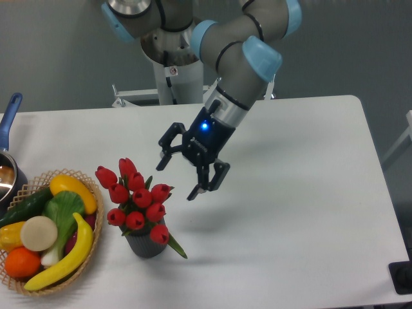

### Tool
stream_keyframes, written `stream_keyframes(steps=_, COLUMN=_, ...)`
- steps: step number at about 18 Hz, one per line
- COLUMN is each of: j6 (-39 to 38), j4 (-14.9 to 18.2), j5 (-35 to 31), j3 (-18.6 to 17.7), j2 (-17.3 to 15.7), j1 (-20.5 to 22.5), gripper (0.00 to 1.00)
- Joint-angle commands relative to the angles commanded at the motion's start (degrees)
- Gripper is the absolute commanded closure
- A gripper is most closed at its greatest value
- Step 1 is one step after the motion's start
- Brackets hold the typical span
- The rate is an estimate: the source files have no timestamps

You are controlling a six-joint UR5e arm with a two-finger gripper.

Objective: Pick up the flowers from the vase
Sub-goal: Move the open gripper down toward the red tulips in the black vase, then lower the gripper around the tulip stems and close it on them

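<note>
Black and lit by a small blue light on its body, the gripper [178, 176] hangs above the table [302, 193] with its two fingers spread wide and nothing between them. It sits just up and to the right of the flowers [135, 198], near them but not touching.

The flowers are a tight bunch of closed red tulip buds with green stems and a few green leaves, one leaf drooping down past the rim on the right. They stand upright in the vase [145, 244], a small dark grey pot close to the table's front edge, toward its left side.

Left of the vase, by the front left corner, a wicker basket [95, 248] holds a banana, an orange and other fruit and vegetables. A blue-handled pot [9, 138] sits at the left edge.

A small sticker on the robot's base column [172, 71] is too small to read.
</note>
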State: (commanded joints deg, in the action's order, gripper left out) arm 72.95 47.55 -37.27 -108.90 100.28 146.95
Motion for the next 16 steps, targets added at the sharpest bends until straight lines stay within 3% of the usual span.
stream_keyframes(steps=16, j6=0.1, j4=-0.5, j5=3.2, j3=2.0, j2=5.0, j1=-1.1, gripper=0.0)
